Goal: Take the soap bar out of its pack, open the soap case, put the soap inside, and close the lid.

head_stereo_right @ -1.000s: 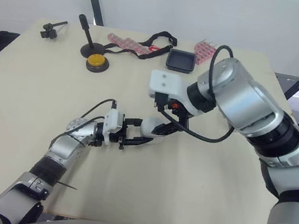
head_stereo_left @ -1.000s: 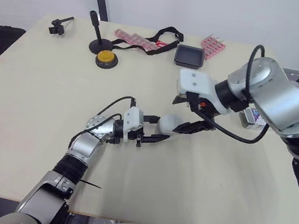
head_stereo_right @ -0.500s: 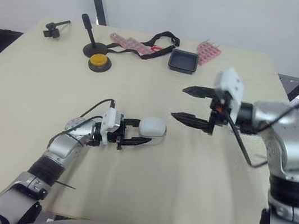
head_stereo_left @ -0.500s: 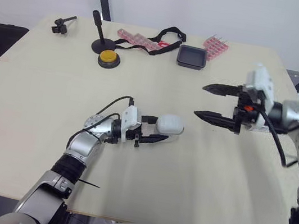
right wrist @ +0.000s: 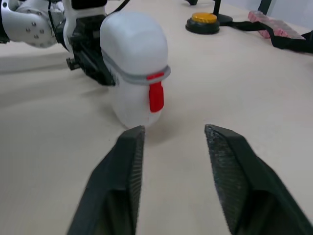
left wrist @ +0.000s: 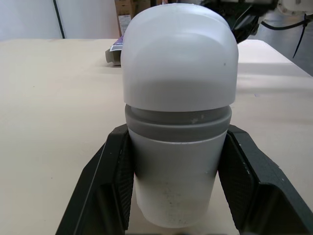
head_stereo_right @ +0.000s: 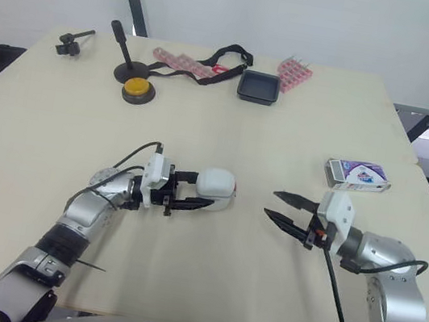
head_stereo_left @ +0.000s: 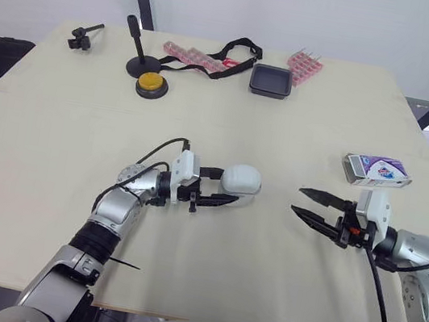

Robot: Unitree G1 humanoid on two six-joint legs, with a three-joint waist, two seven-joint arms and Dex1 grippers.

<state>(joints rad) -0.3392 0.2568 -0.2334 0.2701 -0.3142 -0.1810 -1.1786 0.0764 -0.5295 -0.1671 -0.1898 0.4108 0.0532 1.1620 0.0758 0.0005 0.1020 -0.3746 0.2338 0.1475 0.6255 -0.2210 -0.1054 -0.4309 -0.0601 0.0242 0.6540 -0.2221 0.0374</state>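
Back from the middle of the table (head_stereo_left: 54, 144) has come the right gripper (head_stereo_left: 298, 200), which a second ago was at the soap case (head_stereo_left: 241, 180) and half a second ago hung higher over the right side. It now sits low near the front right edge, forearm reaching in from the right, its two black fingers level, pointing at the case and parted with nothing between them. The left arm has kept its place: elbow bent, forearm running out from the near edge, the left gripper (head_stereo_left: 226, 187) clamped on the case's lower half.

The case is white and closed, about at the table's centre. Its long axis stands upright, across the left fingers, the rounded lid on top. Whether it touches the tabletop I cannot tell.

From the left wrist, a grey band shows at the seam between the halves, one finger pressed against each side of the lower half. From the right wrist, a red latch (right wrist: 156, 95) shows on the seam, facing that gripper. The eye views show the soap pack (head_stereo_left: 375, 170) lying flat near the right edge, beyond the right gripper and apart from it
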